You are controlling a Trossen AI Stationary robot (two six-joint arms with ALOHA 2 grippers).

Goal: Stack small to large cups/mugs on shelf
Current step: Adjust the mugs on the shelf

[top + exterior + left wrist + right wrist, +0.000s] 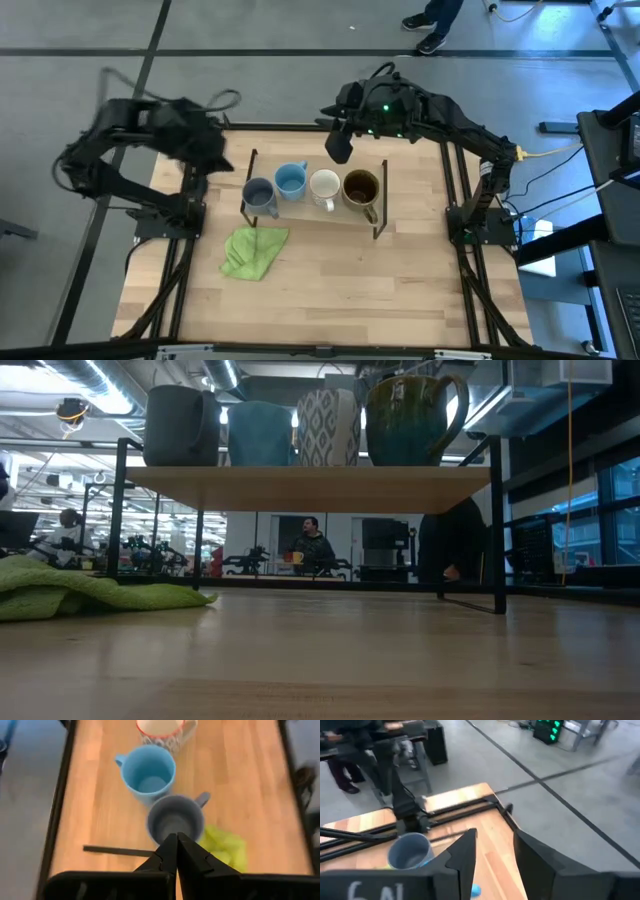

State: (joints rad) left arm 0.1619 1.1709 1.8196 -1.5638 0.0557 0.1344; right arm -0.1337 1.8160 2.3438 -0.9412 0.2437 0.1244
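- We see all four mugs lined up on the shelf (310,212): grey-blue mug (259,195), light blue mug (290,180), white mug (324,187), brown mug (361,188).
- Our left gripper (177,851) is pinched fully closed, holding nothing, above the grey-blue mug.
- Our right gripper (339,146) hangs partly open, empty, behind the row.
- Green cloth (253,251) lies on the table in front.
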